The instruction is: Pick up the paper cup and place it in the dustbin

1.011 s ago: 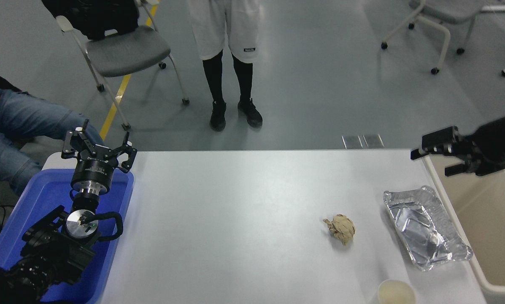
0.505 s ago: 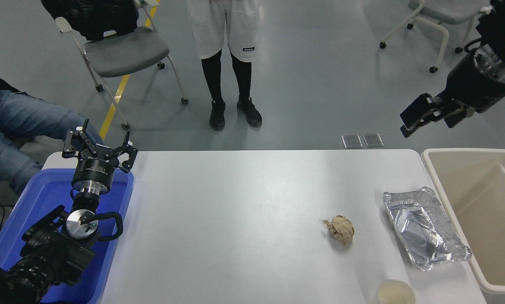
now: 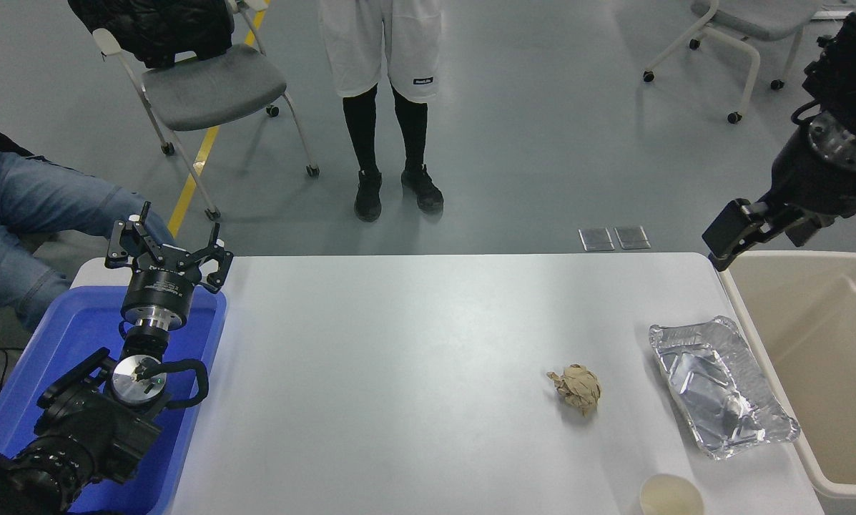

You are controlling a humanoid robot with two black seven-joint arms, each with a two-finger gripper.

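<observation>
Head view: paper cup (image 3: 671, 495) stands upright, mouth up, near dustbin (image 3: 814, 315).

Almost no readable text. Small black label with white lettering on the hem of the standing person's white shorts (image 3: 422, 81), too small to make out. Left gripper (image 3: 168, 252) has faint pale print on its black cylindrical body, also illegible at this size. No print visible on the paper cup (image 3: 670, 496), dustbin (image 3: 828, 486), foil tray (image 3: 721, 386), crumpled paper ball (image 3: 576, 388) or blue tray (image 3: 56, 343). Yellow line on the floor (image 3: 199, 172) is a plain stripe, no characters. Two grey floor plates (image 3: 613, 238) beyond the table edge carry no markings that can be read.
</observation>
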